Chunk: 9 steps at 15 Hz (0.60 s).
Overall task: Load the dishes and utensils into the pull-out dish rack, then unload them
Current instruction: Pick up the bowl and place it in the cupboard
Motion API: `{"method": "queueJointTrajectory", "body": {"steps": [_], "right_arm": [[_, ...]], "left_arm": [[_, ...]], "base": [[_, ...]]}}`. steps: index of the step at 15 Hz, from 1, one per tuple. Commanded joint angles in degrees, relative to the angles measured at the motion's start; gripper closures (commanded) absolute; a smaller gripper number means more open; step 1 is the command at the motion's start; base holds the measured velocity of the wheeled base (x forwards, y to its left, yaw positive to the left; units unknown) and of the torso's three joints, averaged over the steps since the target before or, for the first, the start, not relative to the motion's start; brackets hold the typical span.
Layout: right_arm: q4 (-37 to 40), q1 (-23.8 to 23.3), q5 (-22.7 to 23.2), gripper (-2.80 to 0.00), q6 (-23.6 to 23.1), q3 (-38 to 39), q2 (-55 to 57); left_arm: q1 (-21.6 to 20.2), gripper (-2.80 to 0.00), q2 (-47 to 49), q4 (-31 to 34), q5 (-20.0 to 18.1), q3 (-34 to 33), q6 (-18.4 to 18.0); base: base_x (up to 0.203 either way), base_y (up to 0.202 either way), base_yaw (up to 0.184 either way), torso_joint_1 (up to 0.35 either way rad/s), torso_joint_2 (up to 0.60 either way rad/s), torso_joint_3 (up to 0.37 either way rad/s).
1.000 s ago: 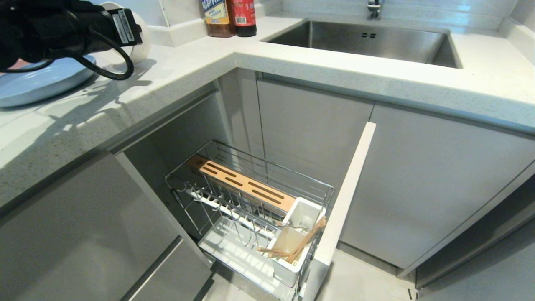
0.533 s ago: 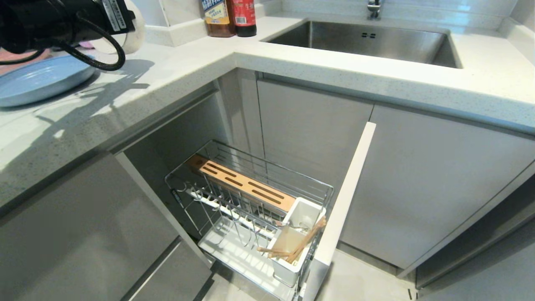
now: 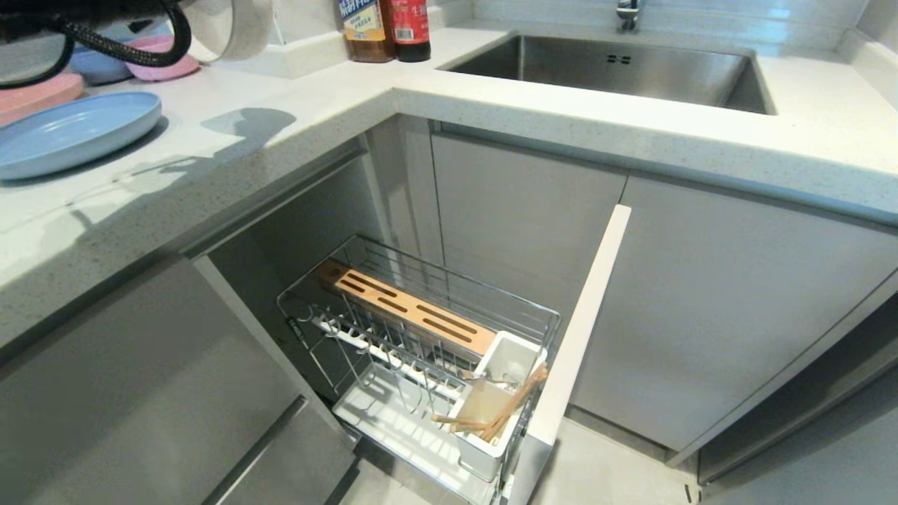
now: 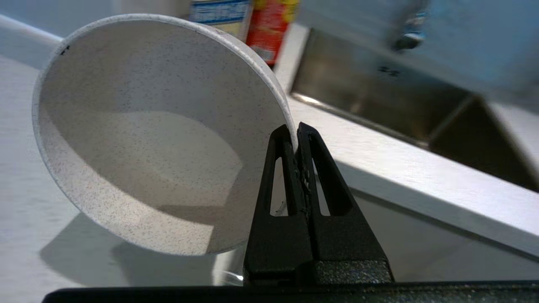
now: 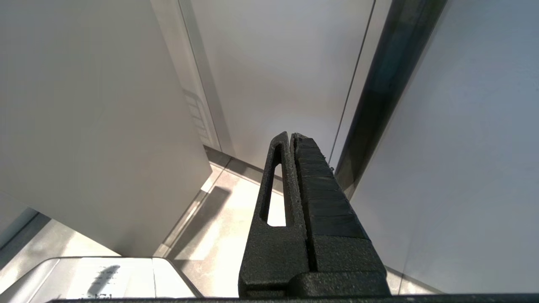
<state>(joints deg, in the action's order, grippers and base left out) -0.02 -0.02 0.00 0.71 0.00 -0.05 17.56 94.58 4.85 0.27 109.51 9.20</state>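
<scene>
The bowl [image 4: 143,134] hangs in the air above the desk [image 3: 295,133], tipped on edge so its hollow faces the left wrist camera. The left gripper [image 4: 297,131] is clamped on its rim, one finger inside the wall and one outside; a pinch on the thin lip is likely the only hold narrow jaws can get on so wide a dish, and it leaves the bowl free to be stood upright. In the head view only part of the bowl shows, at the top left corner, with its shadow on the desk below.

Near it the blue plate [image 3: 70,133] lies flat on the desk, with pink and blue dishes behind it at the picture's edge. Two bottles [image 3: 384,24] stand by the sink [image 3: 610,66].

Below, the rack [image 3: 421,351] is pulled out of the cabinet, its wire slots bare, probably waiting for the dishes. Its white holder [image 3: 491,414] at the front already has the chopsticks [image 3: 494,417] leaning in it. The wooden strip [image 3: 414,308] runs along the far side.

The right gripper [image 5: 291,135] is pressed shut on nothing, down beside the cabinet fronts near the floor, seemingly parked.

Loading looks partly done: utensils in, dishes still to go.
</scene>
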Motion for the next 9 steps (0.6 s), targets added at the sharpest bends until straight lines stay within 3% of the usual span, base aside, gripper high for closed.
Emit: {"method": "queueJointTrajectory", "body": {"steps": [1, 9], "right_arm": [[-0.06, 0.02, 0.0, 0.0, 0.0, 0.09, 0.05], [-0.04, 0.02, 0.0, 0.0, 0.0, 0.08, 0.05]], "left_arm": [[3.22, 0.0, -2.82, 0.02, 0.0, -1.03, 0.78], [22.38, 0.0, -8.85, -0.22, 0.32, -10.01, 4.05]], "base": [[0.0, 0.0, 0.0, 0.0, 0.0, 0.0], [0.0, 0.0, 0.0, 0.0, 0.0, 0.0]]}}
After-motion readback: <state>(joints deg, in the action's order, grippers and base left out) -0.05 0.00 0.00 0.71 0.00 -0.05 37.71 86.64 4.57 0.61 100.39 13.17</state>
